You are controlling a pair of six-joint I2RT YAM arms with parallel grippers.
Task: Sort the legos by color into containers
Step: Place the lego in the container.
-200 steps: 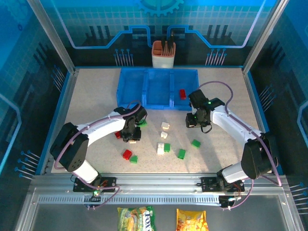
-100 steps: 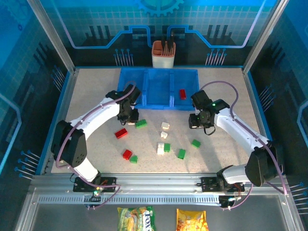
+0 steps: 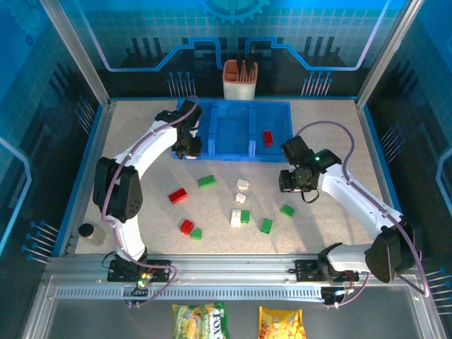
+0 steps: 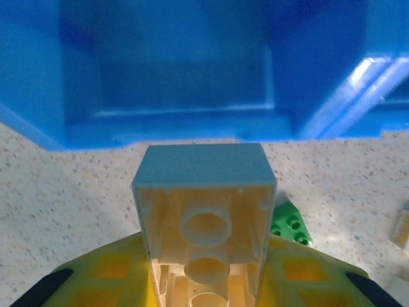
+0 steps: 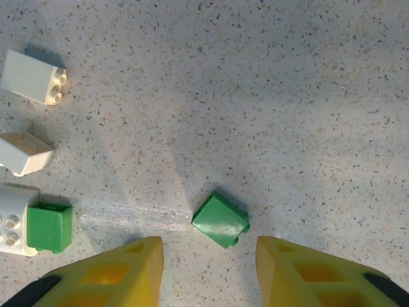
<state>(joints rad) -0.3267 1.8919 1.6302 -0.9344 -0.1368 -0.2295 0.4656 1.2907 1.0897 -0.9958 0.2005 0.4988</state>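
My left gripper (image 3: 188, 146) is shut on a cream lego (image 4: 204, 211), held hollow side toward the camera just in front of the left compartment of the blue tray of containers (image 3: 229, 127). The tray's front wall (image 4: 179, 121) rises right ahead of the brick. One red lego (image 3: 268, 138) lies in the right compartment. My right gripper (image 5: 209, 256) hovers open over the table, a green lego (image 5: 220, 219) lying flat just ahead of its fingertips. Red (image 3: 177, 195), green (image 3: 206, 181) and cream (image 3: 242, 185) legos are scattered mid-table.
An orange-and-white cup (image 3: 240, 79) stands behind the tray. Two snack packets (image 3: 201, 319) lie below the front rail. A small round object (image 3: 87, 231) sits at the table's left edge. Cream legos (image 5: 29, 77) and a green one (image 5: 50, 227) lie left of my right gripper.
My left arm has swung from mid-table up to the tray's left compartment, carrying the cream lego. My right gripper has drifted slightly right and toward the near edge.
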